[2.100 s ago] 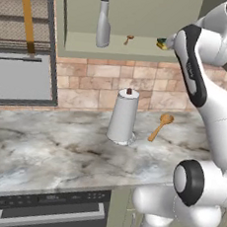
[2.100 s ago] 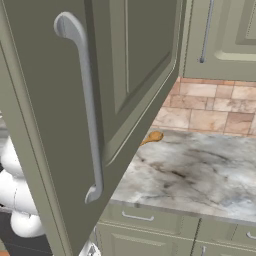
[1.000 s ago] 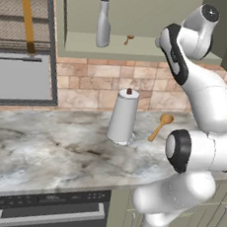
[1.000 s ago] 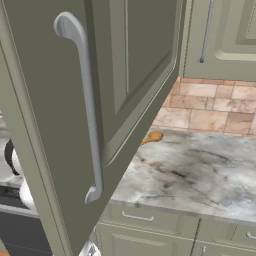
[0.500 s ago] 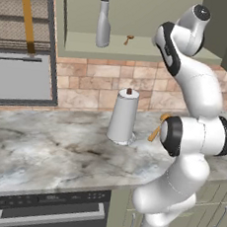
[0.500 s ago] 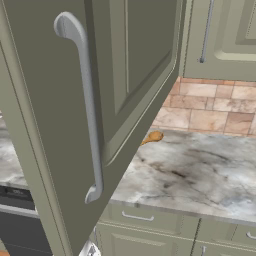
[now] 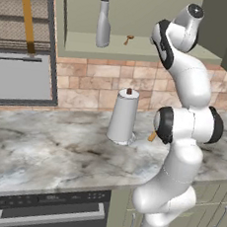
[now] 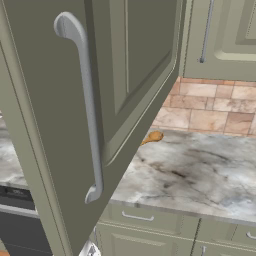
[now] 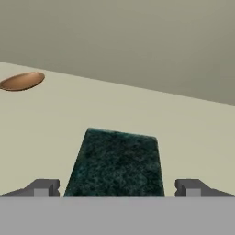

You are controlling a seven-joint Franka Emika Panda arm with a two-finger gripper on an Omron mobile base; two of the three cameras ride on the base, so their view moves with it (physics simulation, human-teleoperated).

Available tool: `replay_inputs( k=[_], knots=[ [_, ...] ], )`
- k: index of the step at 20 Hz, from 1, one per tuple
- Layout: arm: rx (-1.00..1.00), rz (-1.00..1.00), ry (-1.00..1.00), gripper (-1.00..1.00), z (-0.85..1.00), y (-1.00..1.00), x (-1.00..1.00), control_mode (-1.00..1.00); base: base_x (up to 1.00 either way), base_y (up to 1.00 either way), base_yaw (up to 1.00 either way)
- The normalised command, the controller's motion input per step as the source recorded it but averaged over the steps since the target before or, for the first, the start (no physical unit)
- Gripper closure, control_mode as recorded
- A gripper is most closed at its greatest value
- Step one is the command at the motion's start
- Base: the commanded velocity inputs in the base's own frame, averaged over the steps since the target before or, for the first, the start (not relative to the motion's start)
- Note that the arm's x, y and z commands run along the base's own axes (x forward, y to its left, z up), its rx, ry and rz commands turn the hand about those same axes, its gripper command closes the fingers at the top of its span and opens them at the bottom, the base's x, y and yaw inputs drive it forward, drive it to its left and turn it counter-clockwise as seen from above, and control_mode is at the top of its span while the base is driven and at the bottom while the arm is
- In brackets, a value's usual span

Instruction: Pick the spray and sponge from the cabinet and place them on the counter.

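1. Hand view: the gripper (image 9: 117,188) has its two dark finger tips spread as wide as they go, holding nothing. The sponge (image 9: 115,164), a rectangular block showing its dark green top layer, sits right between the jaws; contact can't be judged from here.
2. Same view, off past the left tip and further along the pale shelf: a small flat brown oval thing (image 9: 22,81), too unclear to name.
3. Left base view gives the bigger picture: the white arm reaches up into the open olive-green wall cabinet (image 7: 146,10), and the slim pale grey spray bottle (image 7: 104,19) stands upright on that same shelf, well off to the side of the hand.
4. Below the hand, on the grey-and-beige veined marble counter (image 7: 42,150), there's a white tapered paper-towel roll with a dark knob (image 7: 123,118).
5. Right base view mostly gets the swung-open panelled cabinet door with its long metal bar handle (image 8: 85,100), plus a wooden spoon (image 8: 151,137) lying on the marble.
6. No readable labels or writing anywhere.
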Motion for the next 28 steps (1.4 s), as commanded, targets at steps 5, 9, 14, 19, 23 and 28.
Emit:
replay_inputs(
  k=[5, 9, 14, 19, 23, 28],
  knots=[
    [0.0, 0.0, 0.02, 1.0, -0.04, -0.08, 0.28, -1.0, 0.0, 0.0, 0.0],
    [0.0, 0.0, 0.0, 1.0, -0.02, -0.12, 0.01, -1.0, 0.0, 0.0, 0.0],
    [0.0, 0.0, 0.0, 1.0, -0.11, -0.01, -0.16, -1.0, 0.0, 0.0, 0.0],
    [0.0, 0.0, 0.0, 1.0, -0.12, 0.0, -0.48, -1.0, 0.0, 0.0, 0.0],
    [0.0, 0.0, 0.0, 1.0, -0.24, 0.0, -0.7, -1.0, 0.0, 0.0, 0.0],
    [0.0, 0.0, -0.06, 1.0, -0.42, 0.06, -0.84, -1.0, 0.0, 0.0, 0.0]
  ],
)
